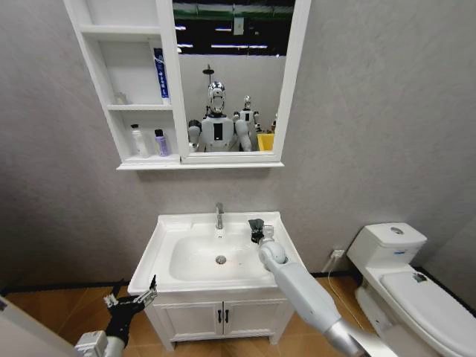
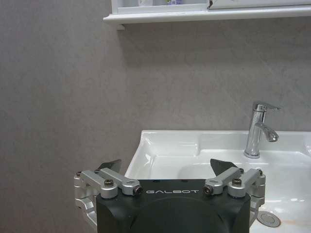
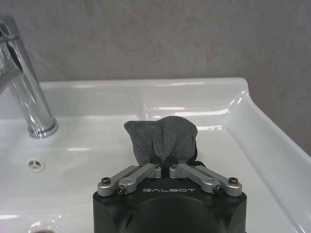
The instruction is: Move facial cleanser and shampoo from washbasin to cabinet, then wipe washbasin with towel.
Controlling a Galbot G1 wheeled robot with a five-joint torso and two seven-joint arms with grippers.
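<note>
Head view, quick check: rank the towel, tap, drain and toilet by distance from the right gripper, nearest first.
1. Towel, pinched in the right gripper at the washbasin's back right.
2. Tap, to its left at the back rim.
3. Drain, at the bowl's bottom.
4. Toilet, far right.

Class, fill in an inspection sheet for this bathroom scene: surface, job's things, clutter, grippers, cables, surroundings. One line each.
Surface: washbasin white, rim bare, tap at the back.
Job's things: towel bunched in the right gripper on the basin's back right; two bottles and a tube stand on the cabinet shelves.
Clutter: a small dark item on the toilet lid, a small item on the cabinet's middle shelf.
Grippers: right gripper shut on the towel; left gripper open, low beside the basin's front left corner.
Cables: one runs from a wall socket.
Surroundings: toilet, grey wall, wooden floor.
</note>
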